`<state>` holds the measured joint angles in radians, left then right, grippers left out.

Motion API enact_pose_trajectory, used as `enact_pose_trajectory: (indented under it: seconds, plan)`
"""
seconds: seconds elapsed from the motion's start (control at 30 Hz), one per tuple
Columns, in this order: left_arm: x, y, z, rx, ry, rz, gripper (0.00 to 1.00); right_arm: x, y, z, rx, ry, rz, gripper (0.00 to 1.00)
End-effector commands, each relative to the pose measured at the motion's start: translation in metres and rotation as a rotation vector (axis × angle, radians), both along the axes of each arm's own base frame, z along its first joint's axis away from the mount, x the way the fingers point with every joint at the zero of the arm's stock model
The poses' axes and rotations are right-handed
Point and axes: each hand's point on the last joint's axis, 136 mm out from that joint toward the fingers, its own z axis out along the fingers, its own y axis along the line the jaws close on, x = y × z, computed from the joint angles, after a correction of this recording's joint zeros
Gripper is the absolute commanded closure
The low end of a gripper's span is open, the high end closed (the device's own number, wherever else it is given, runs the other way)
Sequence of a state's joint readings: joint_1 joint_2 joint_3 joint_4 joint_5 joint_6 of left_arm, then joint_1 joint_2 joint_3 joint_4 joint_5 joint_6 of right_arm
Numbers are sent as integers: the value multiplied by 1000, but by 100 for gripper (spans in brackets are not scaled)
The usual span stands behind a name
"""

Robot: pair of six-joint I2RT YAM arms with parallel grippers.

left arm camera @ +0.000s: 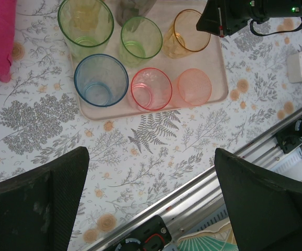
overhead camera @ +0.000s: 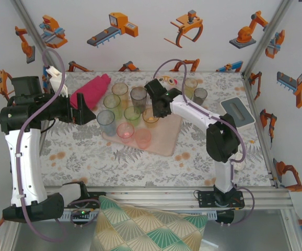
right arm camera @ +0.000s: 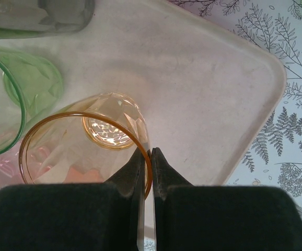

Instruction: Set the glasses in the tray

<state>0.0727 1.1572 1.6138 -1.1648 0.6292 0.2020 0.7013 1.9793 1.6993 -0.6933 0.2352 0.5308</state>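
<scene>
The beige-pink tray (overhead camera: 166, 142) lies mid-table with several glasses standing on it. My right gripper (overhead camera: 159, 109) is shut on the rim of an amber glass (right arm camera: 88, 141), one finger inside and one outside; the glass stands on the tray (right arm camera: 208, 78), next to a green glass (right arm camera: 15, 94). In the left wrist view, blue (left arm camera: 101, 79), pink (left arm camera: 151, 88) and orange (left arm camera: 194, 87) glasses line the tray's near edge. My left gripper (left arm camera: 151, 152) hangs open over bare tablecloth left of the tray, nothing between its fingers. A green glass (overhead camera: 190, 86) and a grey glass (overhead camera: 199, 95) stand off the tray at the back right.
A magenta cloth (overhead camera: 91, 89) lies at the back left beside my left arm. A plush toy (overhead camera: 166, 81) sits behind the tray. A grey-white box (overhead camera: 237, 112) rests at the right. A patterned cushion (overhead camera: 146, 230) sits below the table's front rail.
</scene>
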Motion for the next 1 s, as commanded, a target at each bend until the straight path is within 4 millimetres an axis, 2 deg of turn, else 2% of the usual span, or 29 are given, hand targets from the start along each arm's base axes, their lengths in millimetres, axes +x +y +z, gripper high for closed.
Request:
enact_pose_trajectory:
  seconds: [0.0, 0.97]
  plan:
    - [-1, -2, -4, -4, 11, -25, 3, 6, 5, 2, 40, -11, -16, 91]
    - [1, -4, 0, -17, 7, -28, 3, 2, 5, -16, 31, 22, -21, 89]
